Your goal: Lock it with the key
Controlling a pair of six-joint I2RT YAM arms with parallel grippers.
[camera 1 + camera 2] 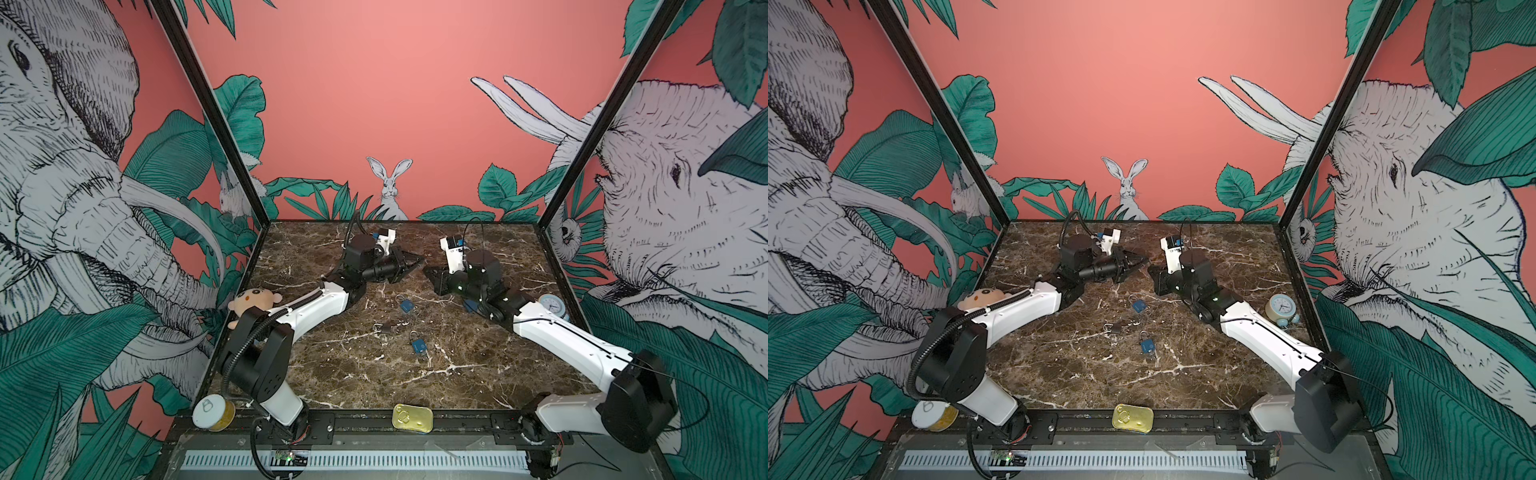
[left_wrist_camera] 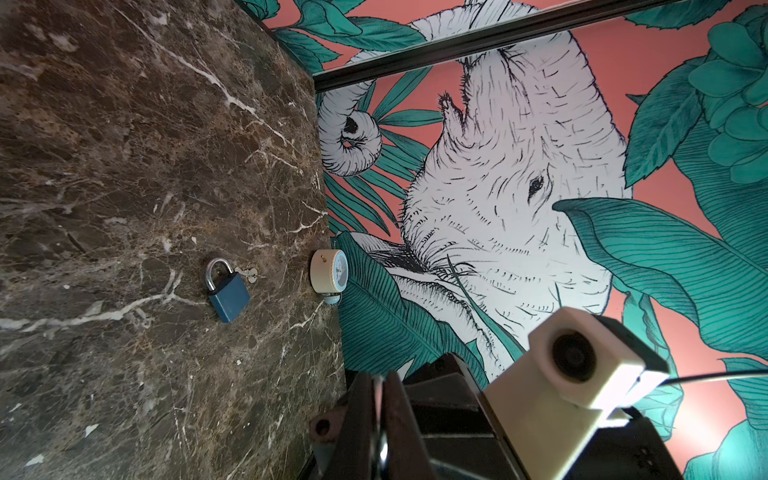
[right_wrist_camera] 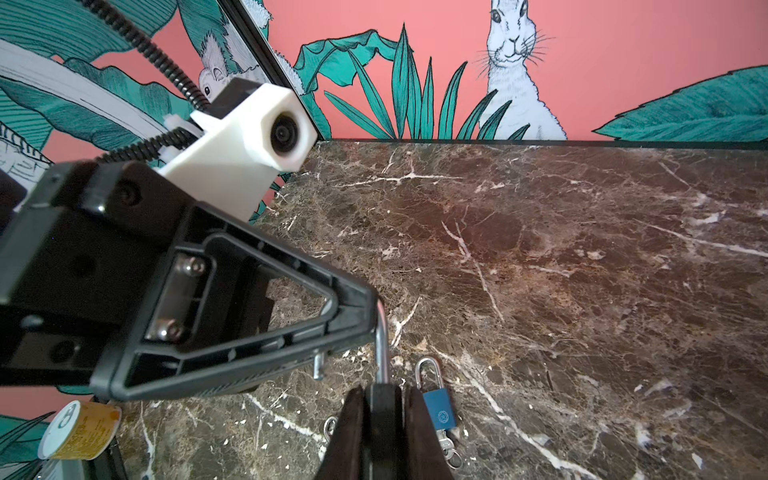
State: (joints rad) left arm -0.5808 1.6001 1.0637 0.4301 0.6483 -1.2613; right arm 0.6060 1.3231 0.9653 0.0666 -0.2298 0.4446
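Both arms meet out at 12 o'clock on the surface (image 1: 478, 374), tips nearly nose to nose. The right gripper (image 3: 382, 399) is clamped on the black padlock (image 3: 382, 411), with the body pinched between its pads. The shackle (image 3: 382, 349) rises out of that body and it's open: the long leg is in the lock and the short leg hangs free. The left gripper (image 3: 371, 309) has its jaws pressed together on the bend of the shackle. In the left wrist view a strip of bright metal shows between its fingers (image 2: 403, 419). Whether a key sits in the held padlock, I can't tell.

Down on the marble, a blue padlock (image 1: 407, 306) lies about dead centre. A small dark padlock (image 1: 388, 329) lies just toward 7 o'clock of it, and a second blue padlock (image 1: 419, 345) toward 6 o'clock. In the left wrist view a key (image 2: 249, 273) lies just beside a blue padlock's shackle.

Around the rim there's an alarm clock (image 1: 550, 305) at 3 o'clock, a plush (image 1: 253, 300) at 9 o'clock and a flat tin (image 1: 412, 417) at 6 o'clock.
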